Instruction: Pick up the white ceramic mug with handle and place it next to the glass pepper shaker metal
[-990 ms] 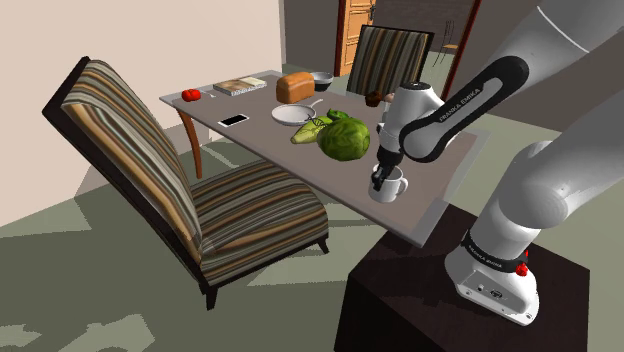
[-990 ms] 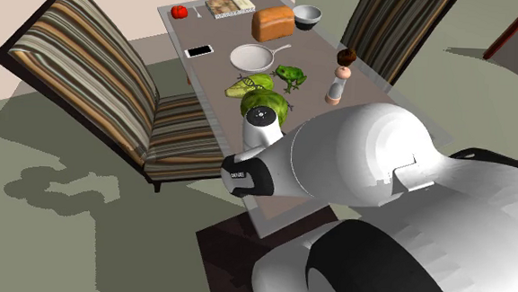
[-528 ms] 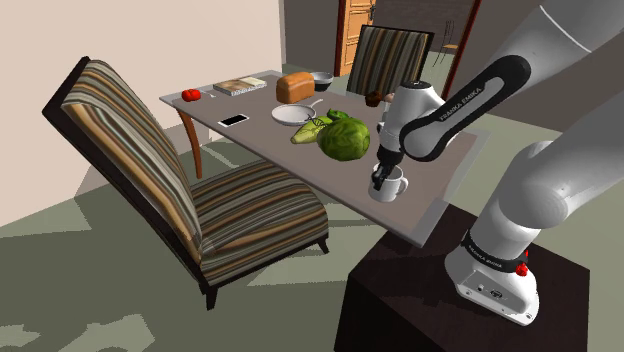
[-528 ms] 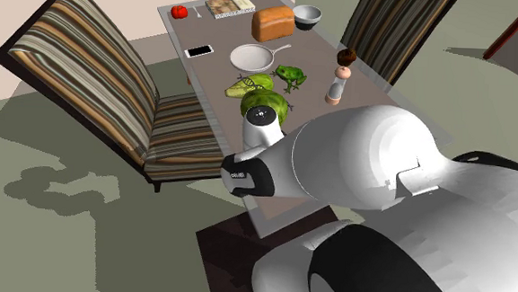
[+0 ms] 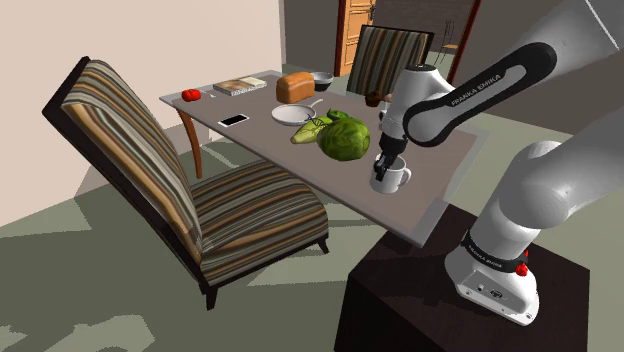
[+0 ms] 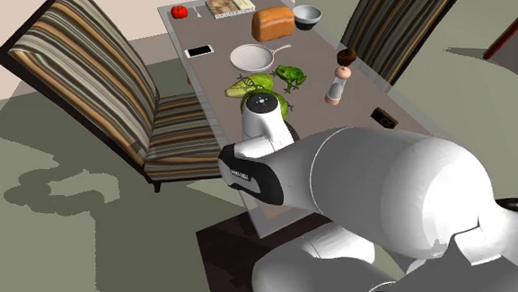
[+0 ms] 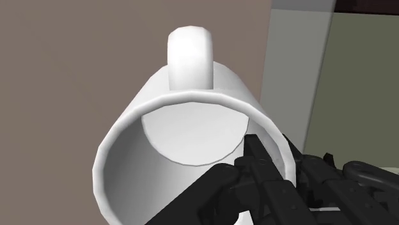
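Two striped chairs stand at a grey-brown table [image 5: 270, 137]: a big armchair [image 5: 180, 190] along its long side and a second chair [image 5: 390, 55] at the far end. The floor [image 5: 100, 280] is greenish, the wall [image 5: 150, 40] is beige, and a wooden door [image 5: 355, 25] is behind the far chair.

On the table I see a green cabbage [image 5: 344, 137], a frog figure [image 6: 290, 74], and just beside the frog the pepper shaker [image 6: 338, 84] with a brown top.

The white mug [image 5: 393, 181] is at the near part of the table, close to the cabbage and well apart from the shaker. It hangs directly under the gripper [image 5: 380, 178]. I cannot tell if its bottom touches the table.

In the wrist view the gripper is closed on the wall of the mug, with one black finger inside the rim and the other outside. The handle [image 7: 189, 54] is about a quarter turn round the mug from the fingers.
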You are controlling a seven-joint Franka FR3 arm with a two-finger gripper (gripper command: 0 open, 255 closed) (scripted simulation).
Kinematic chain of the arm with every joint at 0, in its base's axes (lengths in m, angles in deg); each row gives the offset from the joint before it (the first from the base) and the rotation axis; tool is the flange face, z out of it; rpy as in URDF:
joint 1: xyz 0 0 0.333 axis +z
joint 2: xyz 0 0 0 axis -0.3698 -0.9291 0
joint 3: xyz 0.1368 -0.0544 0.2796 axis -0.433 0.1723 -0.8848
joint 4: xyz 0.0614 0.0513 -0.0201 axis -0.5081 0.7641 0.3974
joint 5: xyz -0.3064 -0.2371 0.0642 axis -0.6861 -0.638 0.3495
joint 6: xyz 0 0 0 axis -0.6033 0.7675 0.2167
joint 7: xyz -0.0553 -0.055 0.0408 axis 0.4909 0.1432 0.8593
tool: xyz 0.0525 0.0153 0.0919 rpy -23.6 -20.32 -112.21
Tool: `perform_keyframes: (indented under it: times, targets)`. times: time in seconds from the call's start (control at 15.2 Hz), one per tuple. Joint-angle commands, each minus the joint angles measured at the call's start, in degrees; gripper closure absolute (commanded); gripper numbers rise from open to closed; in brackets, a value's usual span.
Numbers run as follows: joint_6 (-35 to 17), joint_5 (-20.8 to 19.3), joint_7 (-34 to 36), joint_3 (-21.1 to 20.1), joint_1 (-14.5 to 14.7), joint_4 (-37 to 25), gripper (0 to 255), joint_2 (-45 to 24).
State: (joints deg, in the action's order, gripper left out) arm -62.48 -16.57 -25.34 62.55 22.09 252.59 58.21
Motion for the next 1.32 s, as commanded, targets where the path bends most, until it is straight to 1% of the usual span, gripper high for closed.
perform_keyframes:
  times: [0.0, 0.59, 1.25]
  targets:
    - [2.71, 0.15, -0.03, -0.08, 0.09, -0.66, 255, 2.0]
    - [12.87, 0.62, -0.27, -0.34, 0.29, -4.4, 255, 8.42]
    - [22.76, 1.07, -0.48, -0.66, 0.49, -9.89, 255, 12.83]
